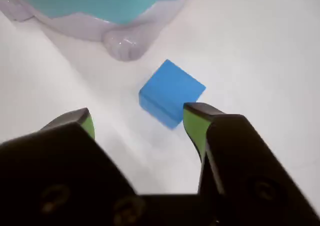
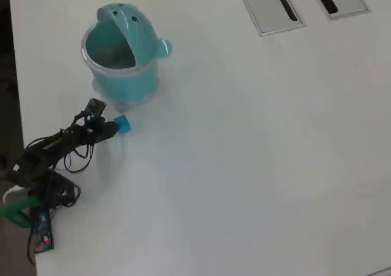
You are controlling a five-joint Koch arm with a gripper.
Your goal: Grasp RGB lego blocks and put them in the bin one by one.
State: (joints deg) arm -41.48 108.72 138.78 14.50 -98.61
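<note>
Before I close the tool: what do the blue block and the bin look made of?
The blue block: likely hard plastic, matte, with crisp edges and even colour. The bin: probably smooth moulded plastic, opaque teal body with a clear, glossy base that catches highlights.

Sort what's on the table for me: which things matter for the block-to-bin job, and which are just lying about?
Part of the job:
- blue lego block, lying on the table close to the bin
- teal bin, lid flipped up
- end effector, open, tips just short of the block

Just lying about:
- two grey slotted plates at the far edge of the overhead view
</note>
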